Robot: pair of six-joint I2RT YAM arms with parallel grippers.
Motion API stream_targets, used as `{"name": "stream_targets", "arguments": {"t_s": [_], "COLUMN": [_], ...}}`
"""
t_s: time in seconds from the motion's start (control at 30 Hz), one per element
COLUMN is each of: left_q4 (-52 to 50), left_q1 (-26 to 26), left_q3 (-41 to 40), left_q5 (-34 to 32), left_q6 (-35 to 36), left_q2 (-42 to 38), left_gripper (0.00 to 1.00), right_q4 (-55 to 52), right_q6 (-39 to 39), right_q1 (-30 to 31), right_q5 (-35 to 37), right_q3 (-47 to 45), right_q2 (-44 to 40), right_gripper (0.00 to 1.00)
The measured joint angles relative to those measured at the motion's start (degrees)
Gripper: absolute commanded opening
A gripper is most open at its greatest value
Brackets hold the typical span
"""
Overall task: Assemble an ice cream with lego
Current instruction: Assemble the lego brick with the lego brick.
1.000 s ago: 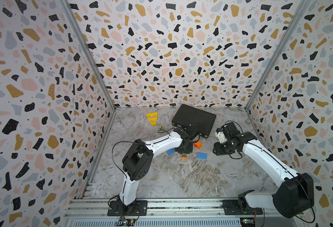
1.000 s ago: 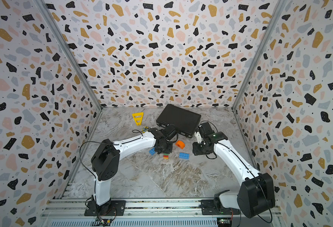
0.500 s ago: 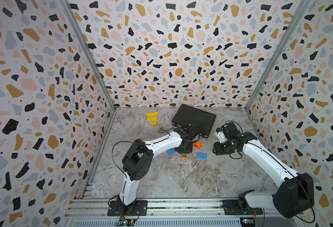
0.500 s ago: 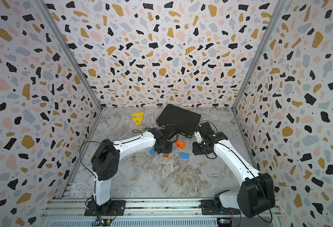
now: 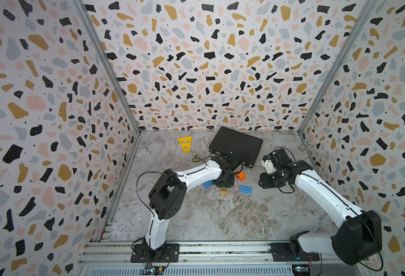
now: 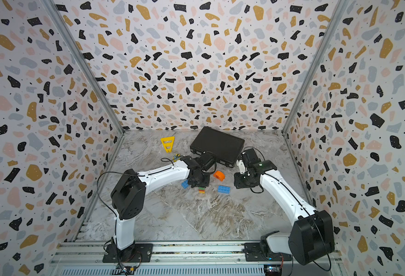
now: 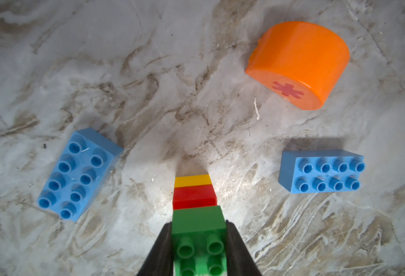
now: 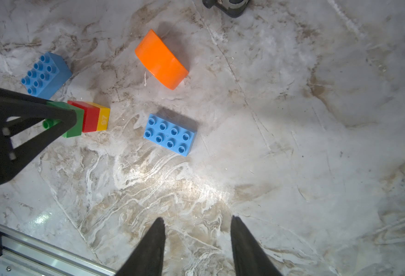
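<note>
mid-floor, left gripper (image 7: 198,225) pinched the green top of the green-red-yellow stem (image 7: 193,197); right gripper (image 8: 197,221) hung parted, empty. stem looked built; next likely needed a blue brick (image 7: 321,170) seated squarely on its studs.

The left arm (image 5: 196,173) and right arm (image 5: 321,191) share glossy white link shells and bulky black joint housings. A thin black cable (image 5: 137,187) loops off each. Flat black base plates (image 5: 154,253) carry small screws at the corners.
</note>
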Motion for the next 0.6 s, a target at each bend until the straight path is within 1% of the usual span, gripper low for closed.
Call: {"name": "stream_targets", "arguments": {"t_s": [0.23, 0.6], "left_q4": [0.0, 0.9], "left_q1": [0.0, 0.0], "left_q3": [0.0, -0.5], "left_q5": [-0.9, -0.1], "left_q6": [1.0, 1.2], "left_q2": [0.0, 0.0], "left_gripper": [0.28, 0.27], "right_q4": [0.0, 0.0], "right_q6": [0.0, 0.0], "right_q1": [0.0, -0.1], "right_q5": [0.0, -0.4], "right_q3": [0.0, 0.0], "right_q2": [0.0, 0.2], "right_gripper": [0.48, 0.48]}}
